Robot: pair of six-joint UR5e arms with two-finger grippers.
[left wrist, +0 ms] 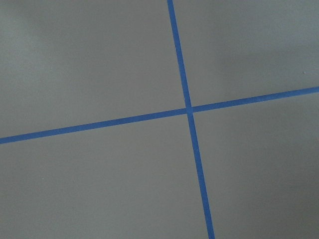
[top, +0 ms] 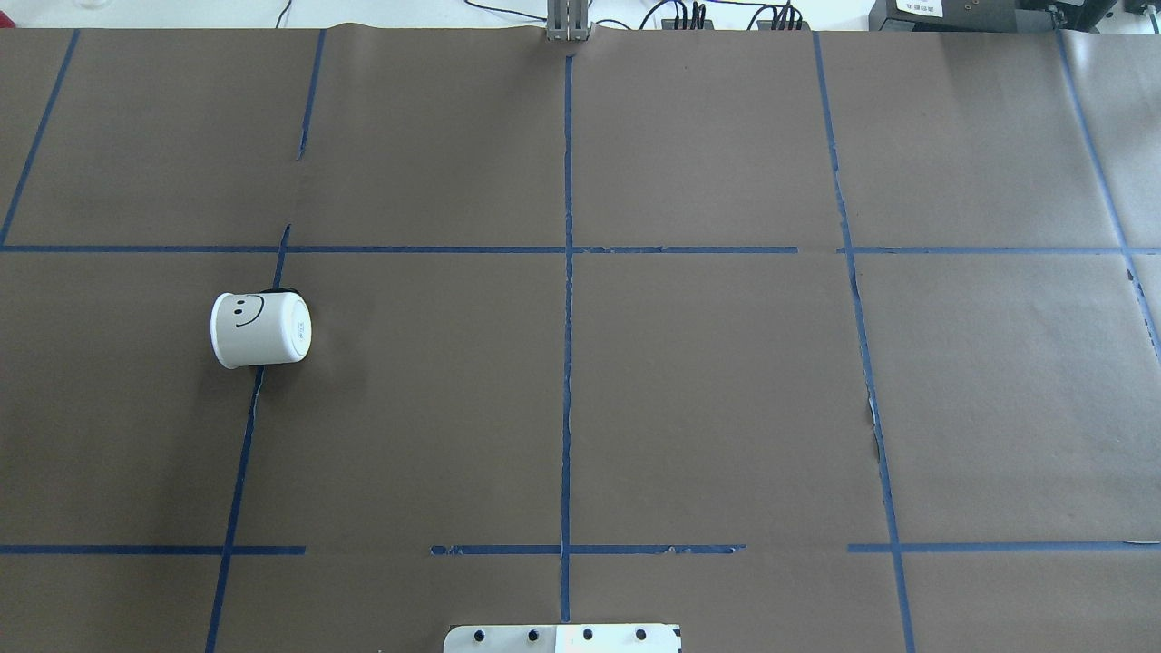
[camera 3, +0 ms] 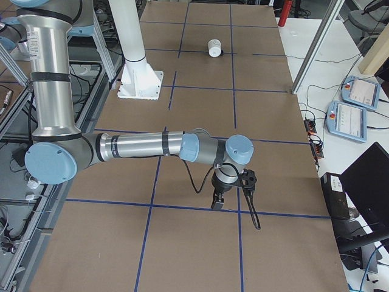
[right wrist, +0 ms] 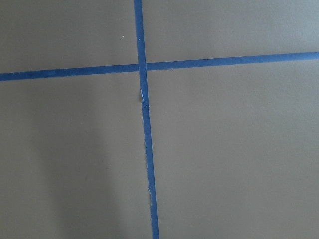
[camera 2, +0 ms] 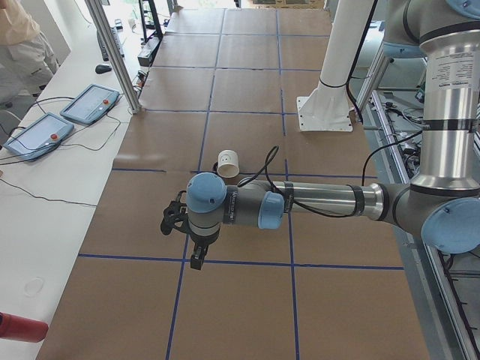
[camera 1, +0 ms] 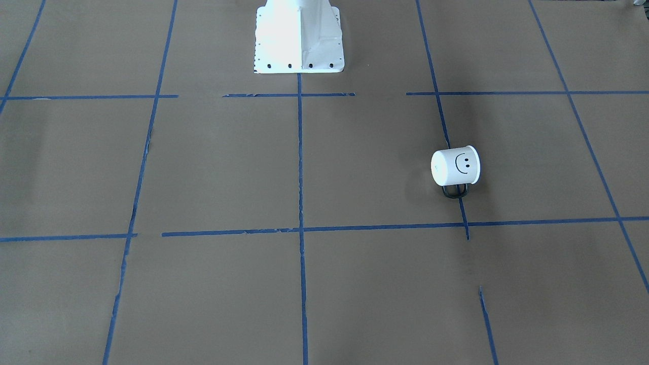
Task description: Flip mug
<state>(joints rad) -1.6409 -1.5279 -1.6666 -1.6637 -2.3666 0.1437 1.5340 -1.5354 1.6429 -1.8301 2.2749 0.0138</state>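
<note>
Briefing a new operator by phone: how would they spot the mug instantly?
Start at the brown table gridded with blue tape, on the robot's left side of the white pedestal. Across one tape line lies the mug, tipped on its side: white, with a black smiley face and black handle.

Smooth white mug, enamel look, slight sheen. Matt brown paper over table. Blue tape, edges frayed.

White mug with black smiley; brown table gridded blue.
</note>
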